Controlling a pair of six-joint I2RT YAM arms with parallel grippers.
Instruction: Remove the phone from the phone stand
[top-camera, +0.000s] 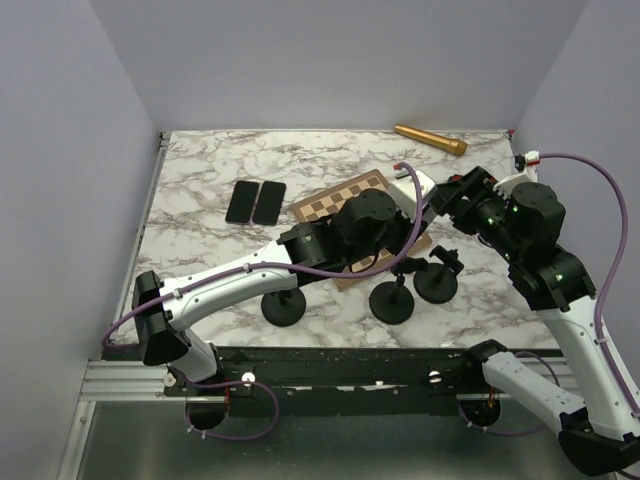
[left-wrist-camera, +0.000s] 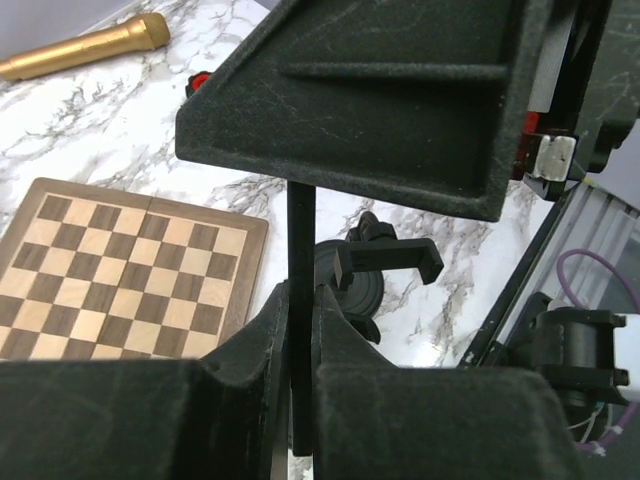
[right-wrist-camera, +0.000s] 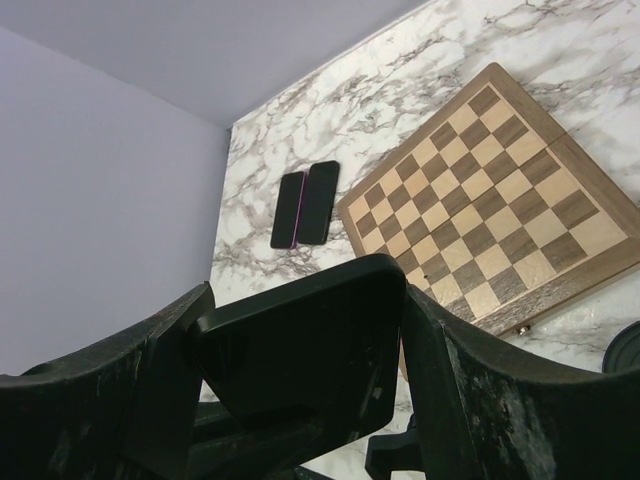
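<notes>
Marble table (top-camera: 200, 180) carries chessboard (top-camera: 335, 200), two phones (top-camera: 256, 202), gold microphone (top-camera: 430, 139), three stands (top-camera: 392, 303).

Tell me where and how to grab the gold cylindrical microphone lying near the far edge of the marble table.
Grip the gold cylindrical microphone mid-barrel. Come straight down from above and close across its narrow width. It lies flat, long and slim, clear of other things, so the middle should balance best.

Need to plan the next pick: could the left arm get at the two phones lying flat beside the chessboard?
Probably not yet: nothing stands between it and the two phones, but the left gripper is occupied, jaws shut on another phone.
</notes>
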